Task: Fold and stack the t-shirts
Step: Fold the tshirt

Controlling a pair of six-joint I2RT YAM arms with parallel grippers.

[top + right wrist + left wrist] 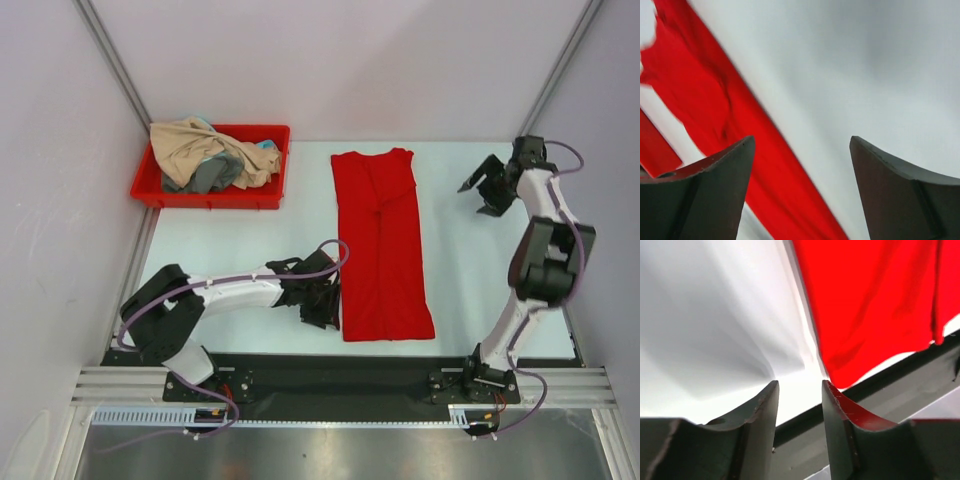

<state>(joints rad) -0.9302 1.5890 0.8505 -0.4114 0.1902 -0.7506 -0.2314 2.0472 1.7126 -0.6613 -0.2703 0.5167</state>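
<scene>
A bright red t-shirt (pixel 380 245) lies flat on the white table, folded lengthwise into a long strip; it also shows in the left wrist view (pixel 870 300) and in the right wrist view (pixel 715 105). My left gripper (pixel 325 300) is low at the shirt's near left corner, open and empty, its right fingertip (pixel 832 392) just beside the hem. My right gripper (pixel 487 190) is raised to the right of the shirt's upper part, open wide and empty. Beige-tan (pixel 205 145), grey (pixel 210 176) and light blue (pixel 267 146) shirts lie crumpled in the tray.
A red plastic tray (pixel 150 190) stands at the back left of the table. A black strip (pixel 330 370) runs along the table's near edge, by the arm bases. Grey walls enclose the table on the left, back and right.
</scene>
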